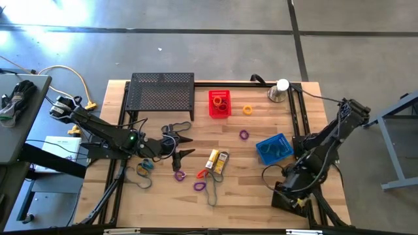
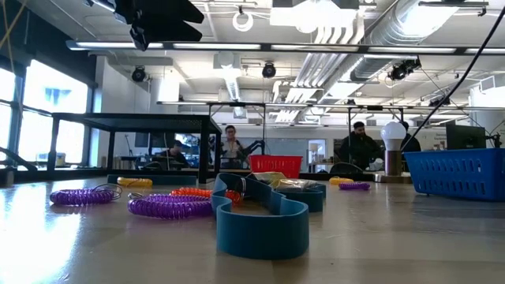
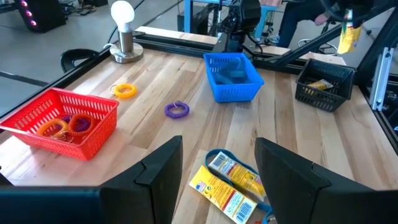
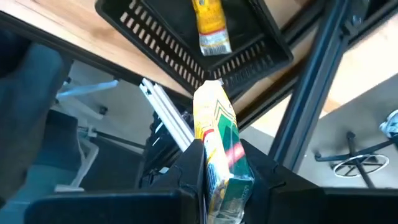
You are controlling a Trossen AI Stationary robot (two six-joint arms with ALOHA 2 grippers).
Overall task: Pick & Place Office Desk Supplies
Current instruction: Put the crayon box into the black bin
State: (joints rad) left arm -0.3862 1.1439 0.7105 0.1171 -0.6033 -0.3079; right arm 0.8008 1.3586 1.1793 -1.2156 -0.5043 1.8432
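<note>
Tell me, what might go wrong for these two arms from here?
The right gripper pinches a yellow box by one end above the black basket; a slip could send it past the rim to the floor. The left gripper hangs open over two yellow-and-white boxes lying close together with a blue band; its fingers might catch both boxes or snag the band.

Robotics lab / open-plan workshop floor.
Bare concrete floor [image 1: 215, 52] round a wooden counter [image 1: 261, 189] on a black metal frame [image 1: 302, 124], cables trailing off it. Overhead: exposed ducts [image 2: 379, 31], pipes & strip lights [image 2: 316, 49], no ceiling panels. Big windows [image 2: 39, 118] one side. People [image 2: 359, 146] at workstations w/ monitors [image 2: 465, 136] in the background, more rigs beyond.
</note>
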